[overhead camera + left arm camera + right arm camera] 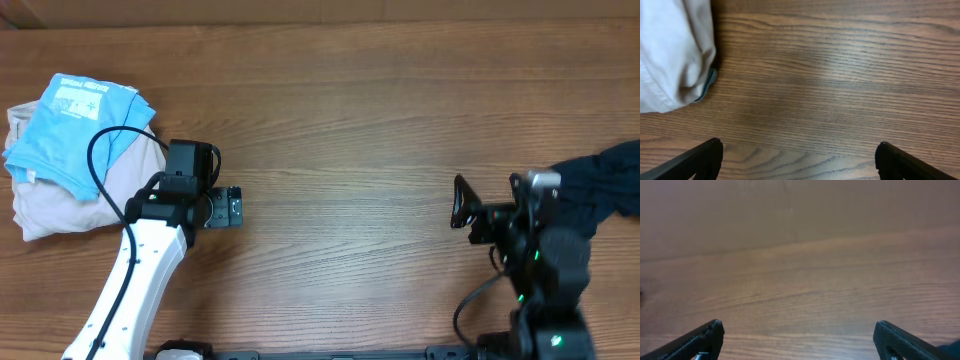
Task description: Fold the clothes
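While the left arm hangs low over the table (340, 110) and the right is raised higher, neither is at work on cloth. Left gripper (797, 160): jaws wide apart, empty, only wood between them. Right gripper (797, 337): jaws wide apart, empty, pointing toward mid-table.

Just beside the left gripper, at the table's left end, sits a pile: blue T-shirt (80, 125) on top of beige shorts (55, 210), both bunched compactly. The black garment (610, 180) lies crumpled at the right edge, partly behind the right arm.

Assessment: no fold is in hand; this reads as a pause between garments. The black garment looks the least tidy and the likely next item. The next move calls for turning the right gripper toward it, pinching an edge, drawing it to mid-table and spreading it flat with both arms.
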Robot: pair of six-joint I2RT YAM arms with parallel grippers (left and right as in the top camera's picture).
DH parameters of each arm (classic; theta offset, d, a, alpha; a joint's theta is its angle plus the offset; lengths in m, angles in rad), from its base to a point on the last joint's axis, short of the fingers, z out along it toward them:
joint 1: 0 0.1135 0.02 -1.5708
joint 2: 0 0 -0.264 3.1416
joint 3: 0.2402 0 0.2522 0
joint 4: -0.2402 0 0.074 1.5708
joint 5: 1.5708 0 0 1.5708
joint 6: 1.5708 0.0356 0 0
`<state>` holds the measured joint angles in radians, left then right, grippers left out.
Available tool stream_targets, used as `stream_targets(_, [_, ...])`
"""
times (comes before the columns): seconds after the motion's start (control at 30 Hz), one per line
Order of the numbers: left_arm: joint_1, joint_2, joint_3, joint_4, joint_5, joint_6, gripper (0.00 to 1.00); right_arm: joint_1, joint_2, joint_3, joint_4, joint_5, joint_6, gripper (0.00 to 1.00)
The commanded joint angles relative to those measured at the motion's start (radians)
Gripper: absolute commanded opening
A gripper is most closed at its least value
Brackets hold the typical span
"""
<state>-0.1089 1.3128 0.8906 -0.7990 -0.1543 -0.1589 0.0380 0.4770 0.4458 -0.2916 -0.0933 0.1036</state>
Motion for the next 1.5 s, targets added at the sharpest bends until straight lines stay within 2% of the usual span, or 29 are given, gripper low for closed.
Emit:
stream_targets(0.0, [0.005, 0.036, -0.004, -0.001, -0.01, -0.021, 1.0, -0.005, -0.184, -0.187, 0.103, -0.024, -0.005, 1.0])
stream_targets(0.33, [0.005, 0.061, -0.004, -0.001, -0.01, -0.021, 1.0, 0.006, -0.471, -0.423, 0.315, -0.021, -0.007, 1.0])
stream_targets(0.5, [0.005, 0.061, -0.004, -0.001, -0.01, -0.022, 1.0, 0.006, -0.474, -0.438, 0.331, -0.001, -0.077, 1.0])
stream_targets(0.6, [0.005, 0.061, -0.004, -0.001, -0.01, -0.021, 1.0, 0.006, -0.474, -0.438, 0.237, -0.001, -0.136, 1.0])
stream_targets(1.47, [0.005, 0.061, -0.004, -0.001, -0.01, -0.021, 1.0, 0.006, -0.474, -0.438, 0.215, 0.01, -0.134, 1.0])
